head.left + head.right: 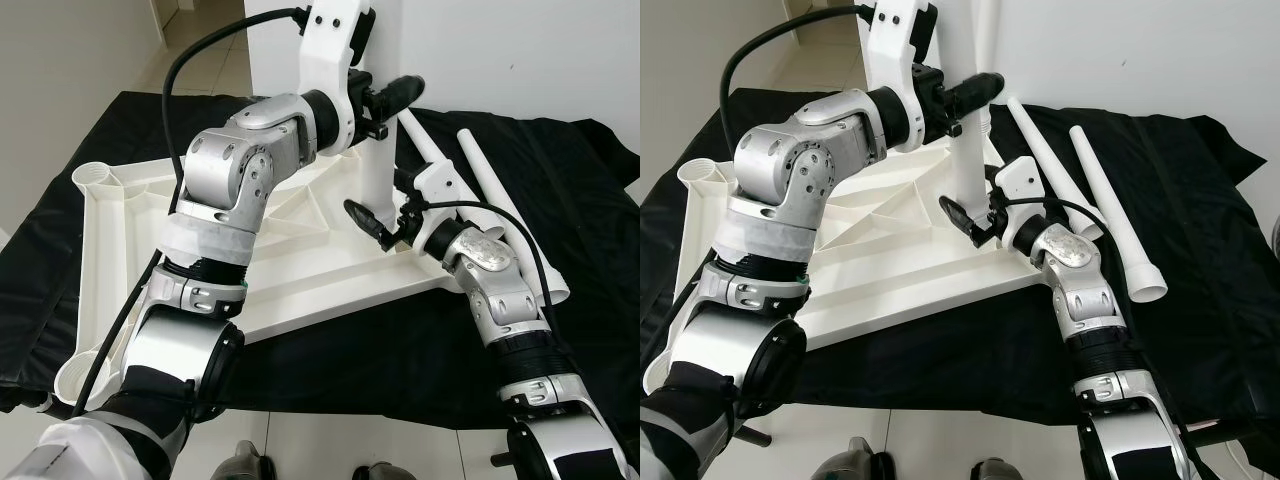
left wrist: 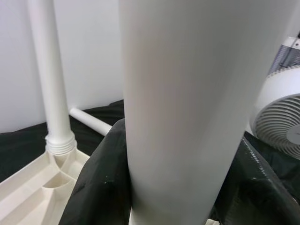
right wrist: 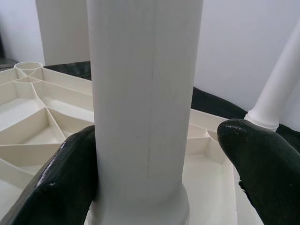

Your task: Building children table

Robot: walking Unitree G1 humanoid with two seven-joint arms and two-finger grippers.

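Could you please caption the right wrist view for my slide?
Right claw straddles an upright white leg above the upturned tabletop.

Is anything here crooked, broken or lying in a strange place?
Nothing looks damaged. The white plastic tabletop lies upside down on the black cloth, with one white leg held upright above it between both grippers. Two loose white legs lie beside it, not yet fitted.

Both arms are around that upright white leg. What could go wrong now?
The upright leg is not yet seated in the tabletop; a sideways pull by the left tool could tip it. The right tool looks open, one finger clear, so it steadies little. Loose legs on the cloth could roll.
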